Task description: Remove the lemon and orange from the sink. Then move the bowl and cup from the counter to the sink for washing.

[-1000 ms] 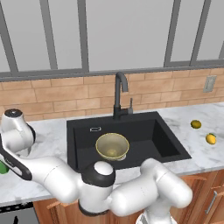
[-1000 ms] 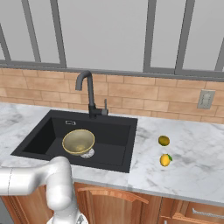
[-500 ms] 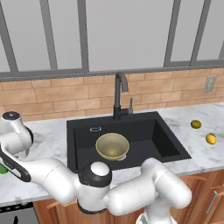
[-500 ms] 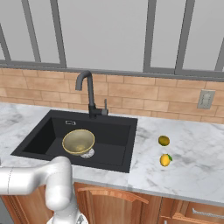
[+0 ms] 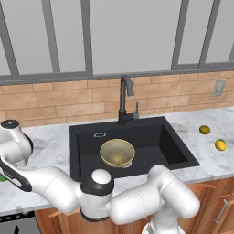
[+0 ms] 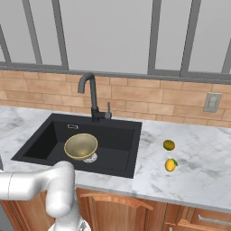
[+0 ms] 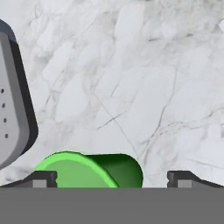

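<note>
Green cup (image 7: 89, 170) between open jaws, bowl (image 5: 117, 152) in sink (image 5: 87, 137)

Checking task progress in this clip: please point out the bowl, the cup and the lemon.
bowl (image 5: 117, 152): left base view, inner bottom, in the sink.
cup (image 7: 87, 170): hand view, green rim and side.
lemon (image 6: 170, 164): right base view, fruit's middle, on the counter.
</note>
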